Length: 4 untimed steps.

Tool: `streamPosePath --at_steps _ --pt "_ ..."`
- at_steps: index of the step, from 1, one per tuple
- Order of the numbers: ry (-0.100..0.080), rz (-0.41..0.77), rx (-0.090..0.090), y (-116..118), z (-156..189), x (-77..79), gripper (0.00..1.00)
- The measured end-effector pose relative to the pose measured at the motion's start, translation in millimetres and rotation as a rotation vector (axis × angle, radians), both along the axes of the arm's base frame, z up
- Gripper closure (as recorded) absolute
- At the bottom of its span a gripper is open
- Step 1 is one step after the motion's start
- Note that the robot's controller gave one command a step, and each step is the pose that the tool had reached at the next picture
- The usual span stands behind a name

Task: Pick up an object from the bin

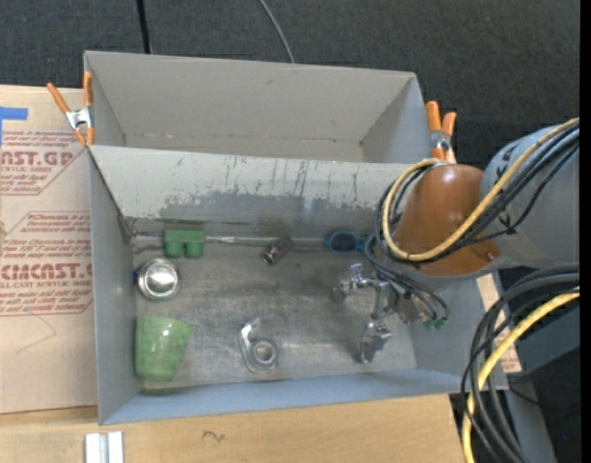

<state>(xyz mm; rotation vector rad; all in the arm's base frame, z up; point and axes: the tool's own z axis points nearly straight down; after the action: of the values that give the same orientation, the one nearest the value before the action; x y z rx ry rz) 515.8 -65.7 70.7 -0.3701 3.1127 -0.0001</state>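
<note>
My gripper (pixel 365 313) hangs low over the bin's right side, under the orange wrist cover. Its two metal fingers stand apart, open, with only bare bin floor between them. The nearest loose thing is a small blue object (pixel 339 242) against the back wall, just behind the gripper and partly hidden by the arm's cables. A small metal ring-shaped piece (pixel 259 347) lies on the floor to the gripper's left, near the front wall. A small dark metal bit (pixel 271 253) sits at the back middle.
At the back left corner rests a green block (pixel 184 241) with a thin rod running right from it. A shiny round metal can (pixel 158 279) and a translucent green cup (pixel 159 347) on its side lie along the left wall.
</note>
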Motion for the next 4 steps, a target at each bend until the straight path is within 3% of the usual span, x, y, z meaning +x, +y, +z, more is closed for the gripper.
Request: streamPosePath --at_steps 1,2,3,4 --pt "0.0 -0.009 0.001 99 2 0.6 0.0" --pt "0.005 0.449 0.001 163 29 -24.4 0.0" --pt "0.0 0.627 -0.005 189 2 -26.0 0.0" --pt "-0.01 0.848 -0.001 169 2 -31.8 0.0"
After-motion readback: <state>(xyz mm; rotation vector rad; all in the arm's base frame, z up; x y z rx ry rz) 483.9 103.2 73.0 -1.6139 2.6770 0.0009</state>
